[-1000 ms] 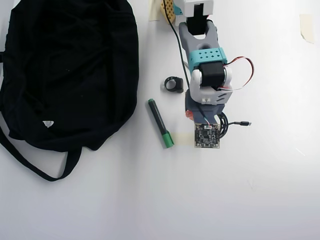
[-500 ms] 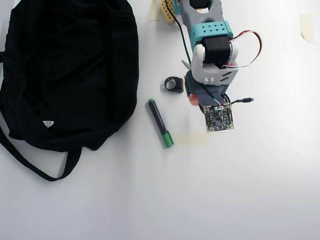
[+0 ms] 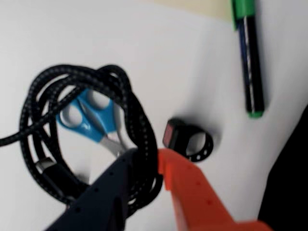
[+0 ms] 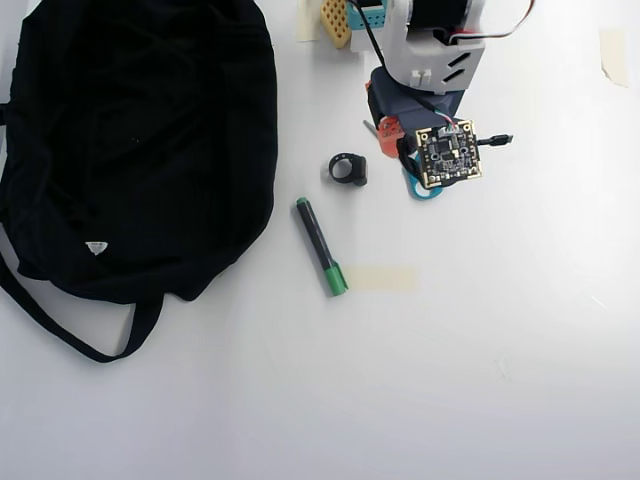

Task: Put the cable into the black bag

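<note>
The cable [image 3: 137, 115], a coil of braided black cord, hangs pinched between my dark finger [image 3: 103, 192] and my orange finger [image 3: 192, 192]; my gripper [image 3: 147, 159] is shut on it. From overhead the gripper [image 4: 400, 142] sits near the top edge, mostly hidden under the wrist camera board, and the cable's tail with its plug [image 4: 497, 140] sticks out to the right. The black bag [image 4: 130, 140] lies far to the left with its strap looping below it. In the wrist view only its dark edge [image 3: 288, 183] shows at the right.
A small black wristwatch [image 4: 349, 168] lies just left of the gripper, also seen in the wrist view. A black-and-green marker [image 4: 321, 247] lies below it. Blue-handled scissors [image 3: 89, 118] rest under the coil. A tape strip [image 4: 380, 278] is stuck mid-table.
The arm has drawn back toward the top of the overhead view, carrying the cable up from beside the tape strip. The blue scissors handle now shows below the wrist.
</note>
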Tool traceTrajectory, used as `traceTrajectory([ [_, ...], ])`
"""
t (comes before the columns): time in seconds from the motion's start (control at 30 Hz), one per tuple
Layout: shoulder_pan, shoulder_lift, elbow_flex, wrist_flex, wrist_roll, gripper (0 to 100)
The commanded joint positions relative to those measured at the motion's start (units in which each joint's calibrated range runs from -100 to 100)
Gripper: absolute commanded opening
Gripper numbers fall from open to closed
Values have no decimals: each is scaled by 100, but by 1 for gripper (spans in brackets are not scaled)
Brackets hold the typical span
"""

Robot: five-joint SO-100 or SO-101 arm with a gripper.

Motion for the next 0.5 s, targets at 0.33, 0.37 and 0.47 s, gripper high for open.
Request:
traceTrajectory([
  [0.33, -34, -1573, 1060, -61, -35, 2],
  [0.37, -34, -1581, 1069, -95, -35, 2],
  [0.47, -12, -1581, 1132, -104, -41, 2],
])
